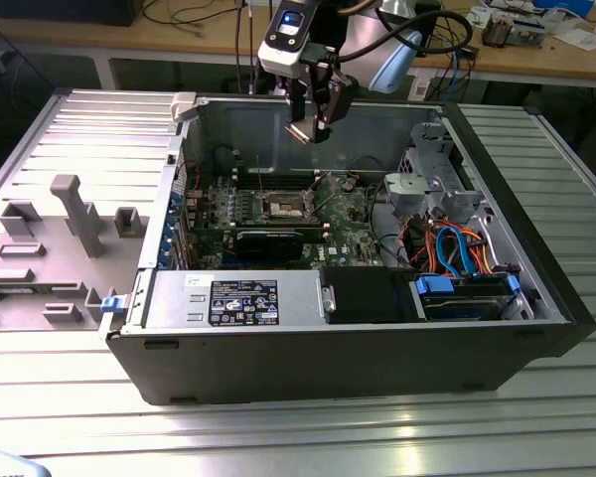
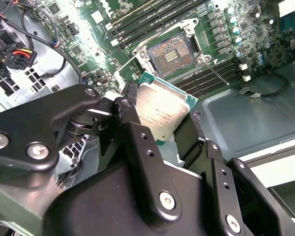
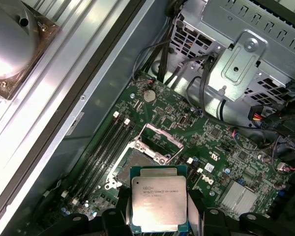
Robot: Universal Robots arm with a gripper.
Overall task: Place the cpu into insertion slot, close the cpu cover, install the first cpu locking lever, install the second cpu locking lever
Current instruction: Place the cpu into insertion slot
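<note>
My gripper (image 1: 308,124) hangs above the open computer case, shut on the cpu (image 1: 300,133) by two opposite edges. In both wrist views the cpu (image 2: 162,110) (image 3: 160,204) shows its silver-grey top between the black fingers (image 2: 130,118). Well below it on the green board lies the insertion slot (image 2: 174,53) (image 1: 283,207), its dark centre uncovered. From the first wrist view the chip hides part of the slot (image 3: 132,162). The cpu cover (image 3: 160,136) stands raised at the slot's right side. A thin metal lever (image 2: 218,73) sticks out beside the slot.
Long memory slots (image 2: 137,22) flank the socket. A metal drive cage (image 1: 427,189) with orange and blue cables (image 1: 457,248) fills the exterior view's right of the case. The case wall (image 1: 248,124) rises behind the gripper. A grey fixture tray (image 1: 60,248) lies outside on the left.
</note>
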